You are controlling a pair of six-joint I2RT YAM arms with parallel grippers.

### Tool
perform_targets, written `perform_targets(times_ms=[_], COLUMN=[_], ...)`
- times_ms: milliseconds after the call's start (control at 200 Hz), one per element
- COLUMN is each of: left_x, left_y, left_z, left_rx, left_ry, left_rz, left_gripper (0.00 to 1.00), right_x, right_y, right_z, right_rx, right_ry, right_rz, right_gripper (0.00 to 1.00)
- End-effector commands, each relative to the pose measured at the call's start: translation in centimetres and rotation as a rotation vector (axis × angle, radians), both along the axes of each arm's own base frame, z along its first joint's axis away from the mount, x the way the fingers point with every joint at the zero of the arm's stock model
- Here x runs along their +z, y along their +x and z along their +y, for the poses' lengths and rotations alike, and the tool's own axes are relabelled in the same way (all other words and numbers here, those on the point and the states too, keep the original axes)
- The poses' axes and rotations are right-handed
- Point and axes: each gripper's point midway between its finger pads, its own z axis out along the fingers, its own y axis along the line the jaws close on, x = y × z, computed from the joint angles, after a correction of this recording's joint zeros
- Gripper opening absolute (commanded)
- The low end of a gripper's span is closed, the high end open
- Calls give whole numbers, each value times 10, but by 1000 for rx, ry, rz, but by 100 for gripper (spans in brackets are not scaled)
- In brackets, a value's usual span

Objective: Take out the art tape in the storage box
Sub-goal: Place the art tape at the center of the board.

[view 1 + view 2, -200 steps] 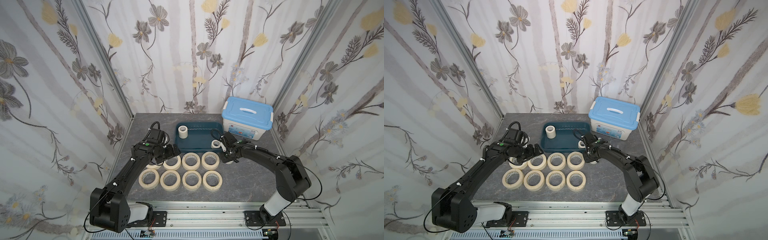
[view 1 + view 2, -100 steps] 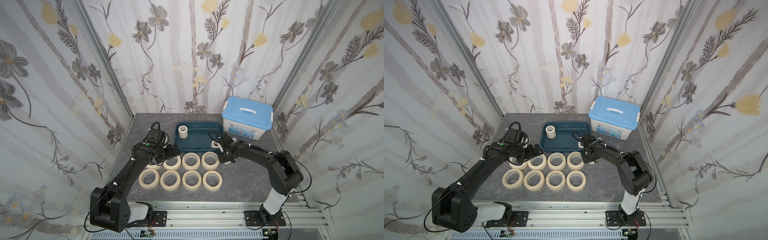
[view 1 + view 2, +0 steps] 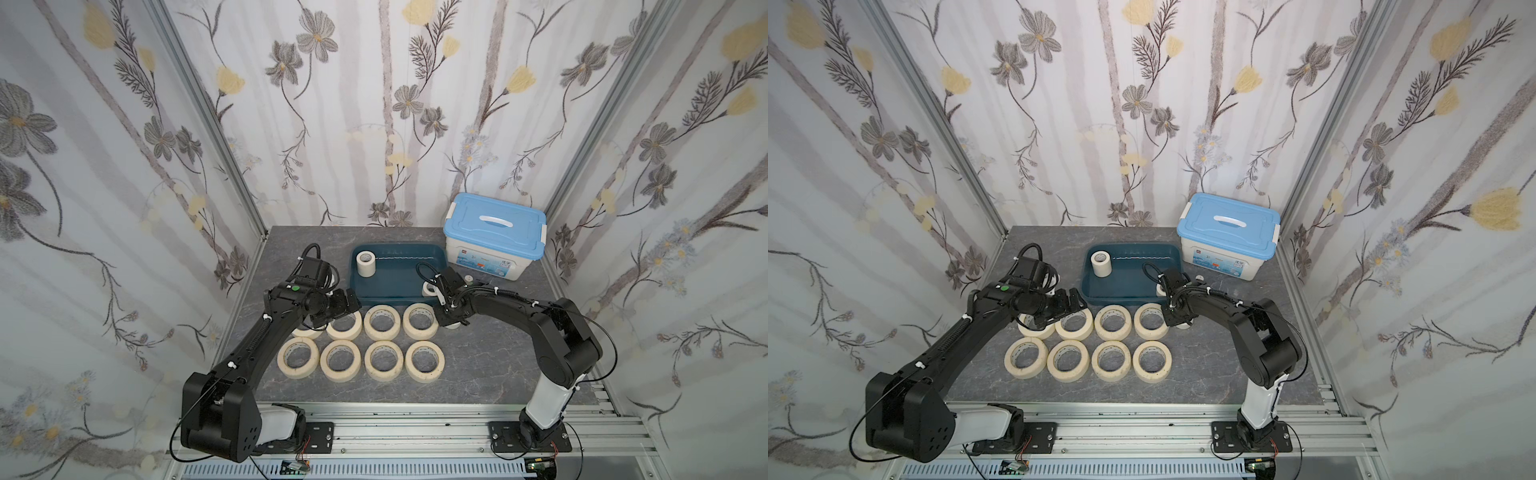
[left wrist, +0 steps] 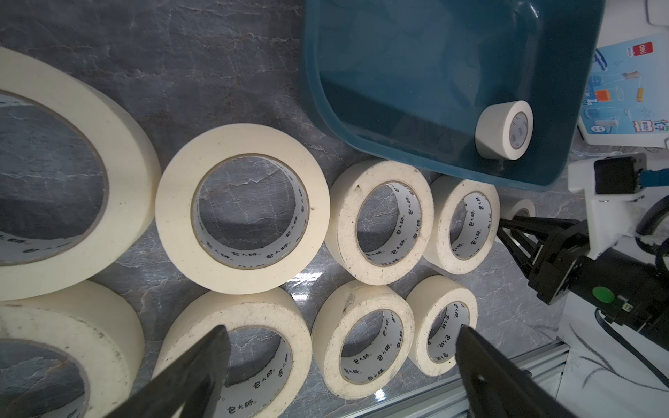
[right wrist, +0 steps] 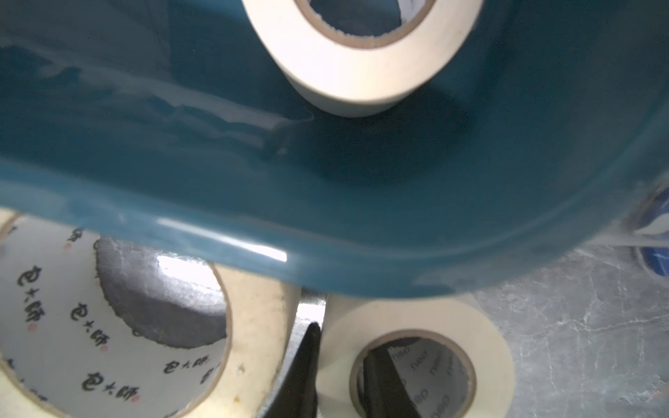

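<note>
The dark teal storage box (image 3: 395, 254) holds two small rolls of art tape: one upright at its back left (image 3: 366, 264), one at its front right corner (image 3: 428, 289). Eight large cream rolls (image 3: 382, 325) lie in two rows on the table in front of it. My right gripper (image 5: 344, 342) is shut on the wall of a third small roll (image 5: 416, 322), one finger inside its core. It is low just outside the box's front rim, beside the right-most large roll (image 5: 253, 325). My left gripper (image 4: 340, 362) hangs open over the left rolls, holding nothing.
A white tub with a light-blue handled lid (image 3: 494, 237) stands at the back right, against the box. A tiny white cap-like piece (image 3: 468, 278) lies in front of it. Patterned walls close in three sides; the metal rail (image 3: 374, 419) runs along the front.
The right arm's elbow has swung a little to the left while its gripper stays low by the box's front rim with the small roll. The left arm has not moved.
</note>
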Motion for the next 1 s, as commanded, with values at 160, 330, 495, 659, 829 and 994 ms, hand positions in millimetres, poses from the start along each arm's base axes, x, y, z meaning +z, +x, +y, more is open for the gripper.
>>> perform_targets(times_ms=[160, 330, 495, 659, 829, 994], left_x=[1, 1, 2, 2, -1, -6], left_y=[1, 3, 4, 8, 9, 10], left_z=[0, -1, -3, -8, -16, -25], left_rx=[3, 3, 2, -3, -27, -56], left_ry=[3, -2, -14, -33, -37, -36], left_rz=[-4, -5, -9, -9, -6, 7], left_gripper=[100, 100, 100, 100, 100, 100], right_x=[8, 18, 38, 65, 92, 100], right_y=[-1, -2, -2, 2, 15, 34], right_z=[1, 1, 1, 3, 11, 22], right_rx=[-11, -12, -10, 1, 27, 58], right_ry=[23, 38, 51, 72, 85, 68], right_rz=[-21, -35, -63, -102, -141, -141], right_gripper=[27, 30, 34, 39, 42, 43])
